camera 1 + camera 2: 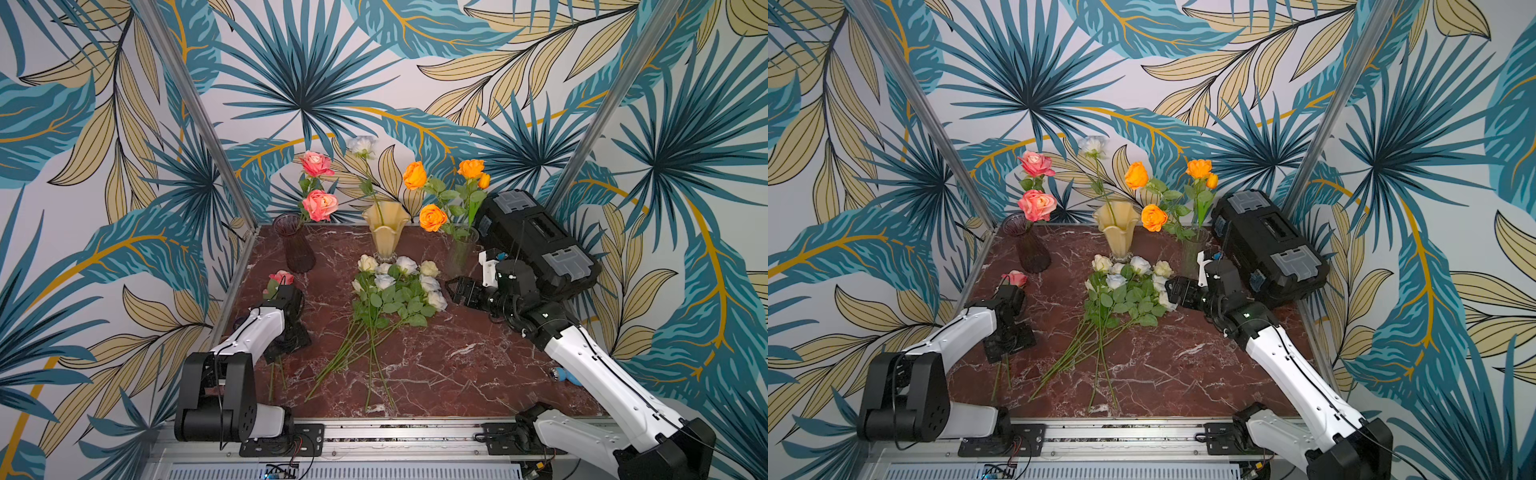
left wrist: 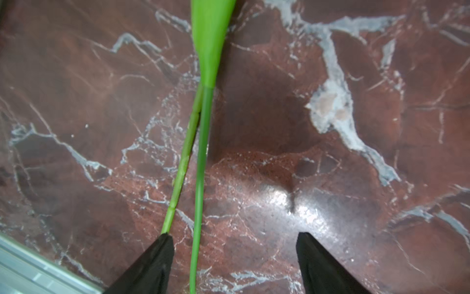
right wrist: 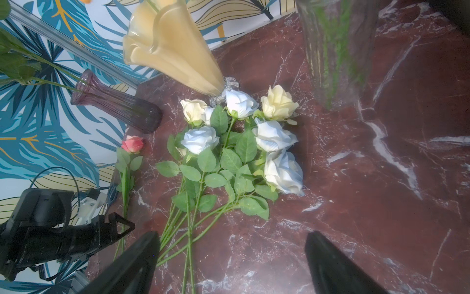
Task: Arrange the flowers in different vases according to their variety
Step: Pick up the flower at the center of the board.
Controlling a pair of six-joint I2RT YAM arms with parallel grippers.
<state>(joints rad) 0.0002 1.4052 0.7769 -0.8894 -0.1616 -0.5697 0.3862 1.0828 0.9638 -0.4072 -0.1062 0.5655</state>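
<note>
Two pink roses (image 1: 319, 205) stand in the dark purple vase (image 1: 297, 245). One white rose (image 1: 362, 145) is in the cream ruffled vase (image 1: 384, 232), and orange flowers (image 1: 432, 217) fill the clear vase (image 1: 462, 249). Several white and cream roses (image 1: 395, 286) lie in a pile mid-table. A pink flower (image 1: 281, 277) lies at the left, and my left gripper (image 1: 291, 338) hangs over its stems. In the left wrist view that gripper (image 2: 234, 235) is open; a thin green stem (image 2: 201, 157) runs between its fingers and a second stem (image 2: 181, 165) ends at one fingertip. My right gripper (image 3: 232, 235) is open beside the pile, holding nothing.
A black toolbox (image 1: 536, 237) with grey latches sits at the back right, close behind the right arm and the clear vase. A small blue object (image 1: 567, 376) lies at the table's right edge. Metal rails (image 1: 232, 291) border the marble top.
</note>
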